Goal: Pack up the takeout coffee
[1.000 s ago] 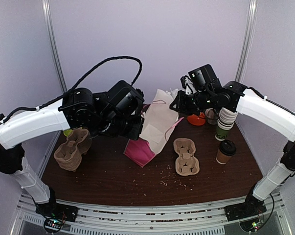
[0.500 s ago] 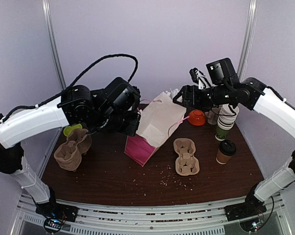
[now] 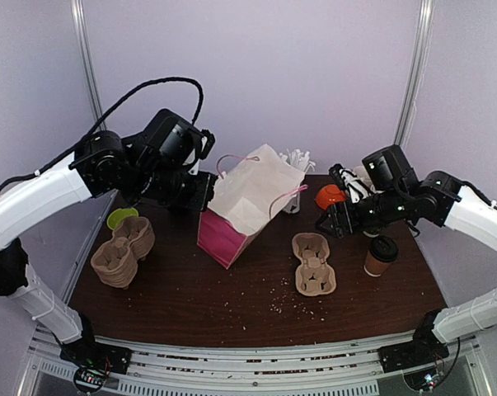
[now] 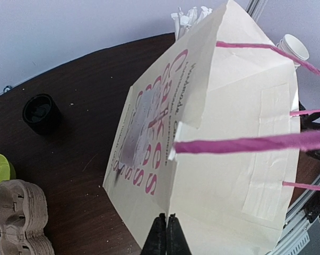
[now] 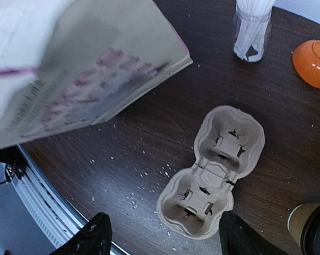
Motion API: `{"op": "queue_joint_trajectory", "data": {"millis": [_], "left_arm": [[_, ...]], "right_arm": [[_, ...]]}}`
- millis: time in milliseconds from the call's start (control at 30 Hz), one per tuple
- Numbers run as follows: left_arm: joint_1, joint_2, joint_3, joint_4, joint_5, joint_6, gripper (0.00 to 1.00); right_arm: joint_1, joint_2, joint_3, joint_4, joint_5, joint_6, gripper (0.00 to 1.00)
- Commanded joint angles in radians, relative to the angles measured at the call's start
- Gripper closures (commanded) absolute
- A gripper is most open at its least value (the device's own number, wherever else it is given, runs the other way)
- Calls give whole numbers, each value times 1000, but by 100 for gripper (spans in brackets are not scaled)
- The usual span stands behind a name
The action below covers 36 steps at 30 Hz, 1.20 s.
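Retreating right fingers (image 5: 93, 236), apart, off bag (image 3: 248, 194)

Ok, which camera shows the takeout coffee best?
The top external view: the takeout coffee stands whole and upright, black lid and brown cup both clear. The right wrist view catches only a sliver of it in the bottom right corner. The left wrist view misses it; the paper bag fills much of it.

Paper takeout coffee (image 3: 381, 256), matt paper bag (image 3: 244, 194)

Cream bag (image 3: 248, 186), pink lettering (image 4: 149, 141); brown cup (image 3: 377, 264), black lid (image 3: 384, 245).
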Motion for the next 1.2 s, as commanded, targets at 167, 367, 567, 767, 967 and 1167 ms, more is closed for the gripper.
{"op": "queue_joint_trajectory", "data": {"millis": [167,367,567,767,967,1167], "left_arm": [[76,-123,-73,35,79,103,100],[86,-191,-183,81,75,105,100],[86,-218,-245,125,74,135,100],[87,-224,-271,156,81,149,100],[87,-218,-277,173,117,152,100],[89,-208,-277,198,160,144,100]], "right_arm": [[-10,134,-84,42,59,-20,24],[-31,152,-212,143,116,191,14],[-32,114,-398,280,92,366,10],[-18,120,-508,447,-43,502,10],[27,174,-498,551,-139,585,12],[83,228,-403,563,-208,587,13]]}}
